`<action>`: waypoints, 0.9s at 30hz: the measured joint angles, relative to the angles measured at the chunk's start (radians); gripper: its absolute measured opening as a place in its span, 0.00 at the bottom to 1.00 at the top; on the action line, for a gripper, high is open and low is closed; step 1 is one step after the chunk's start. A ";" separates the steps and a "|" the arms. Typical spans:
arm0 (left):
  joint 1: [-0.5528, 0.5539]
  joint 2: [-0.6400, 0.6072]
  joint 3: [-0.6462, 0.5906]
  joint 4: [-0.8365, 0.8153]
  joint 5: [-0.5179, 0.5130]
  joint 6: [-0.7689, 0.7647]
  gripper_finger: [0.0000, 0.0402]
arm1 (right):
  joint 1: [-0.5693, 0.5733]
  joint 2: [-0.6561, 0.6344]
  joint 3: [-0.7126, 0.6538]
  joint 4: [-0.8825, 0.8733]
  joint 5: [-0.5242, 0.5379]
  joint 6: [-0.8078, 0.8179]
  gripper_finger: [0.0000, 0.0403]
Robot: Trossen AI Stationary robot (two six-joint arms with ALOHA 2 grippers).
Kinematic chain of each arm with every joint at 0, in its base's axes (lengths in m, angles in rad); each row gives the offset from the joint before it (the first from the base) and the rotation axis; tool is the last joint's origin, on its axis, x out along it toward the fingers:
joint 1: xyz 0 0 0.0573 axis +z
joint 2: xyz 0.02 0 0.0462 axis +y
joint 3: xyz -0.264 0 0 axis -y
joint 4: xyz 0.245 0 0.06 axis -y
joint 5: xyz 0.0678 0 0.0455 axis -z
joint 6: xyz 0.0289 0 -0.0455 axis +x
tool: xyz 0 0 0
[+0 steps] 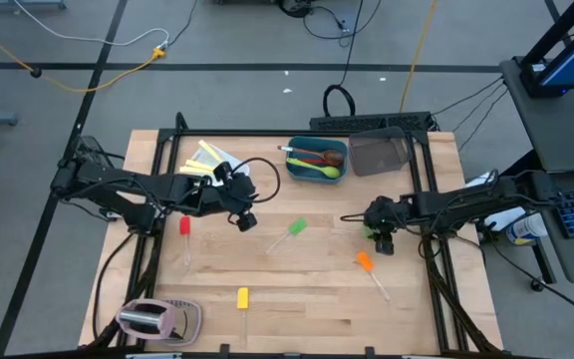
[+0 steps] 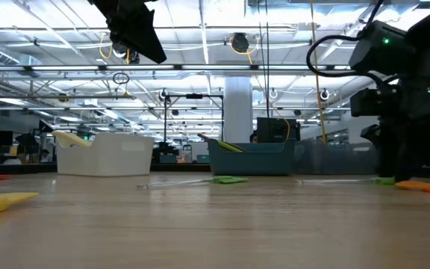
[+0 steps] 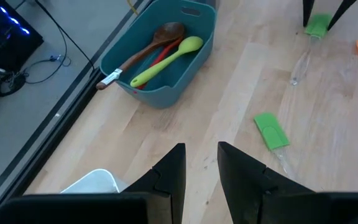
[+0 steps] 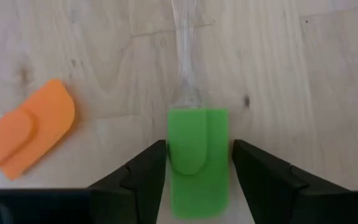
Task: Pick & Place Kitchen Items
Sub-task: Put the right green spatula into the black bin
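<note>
Your right gripper (image 4: 197, 171) is low over the table's right side, fingers partly open, straddling the blade of a green spatula with a clear handle (image 4: 197, 158) that lies flat on the wooden table (image 1: 307, 299). Looks like the grasp step: nothing clamped yet. Next you need to close squarely on the blade, lift, and probably carry it to the teal rectangular tub (image 1: 302, 150). An orange spatula (image 4: 27, 134) lies just beside. Left gripper (image 3: 201, 171) waits above mid-table, fingers narrowly parted, empty.

Robotics lab: ceiling trusses (image 2: 200, 71), floor cables (image 1: 88, 45) (open hall).
</note>
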 joint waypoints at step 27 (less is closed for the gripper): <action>0.004 0.000 0.000 0.000 0.000 0.040 0.24 | 0.032 0.126 0.020 0.029 0.062 0.015 0.20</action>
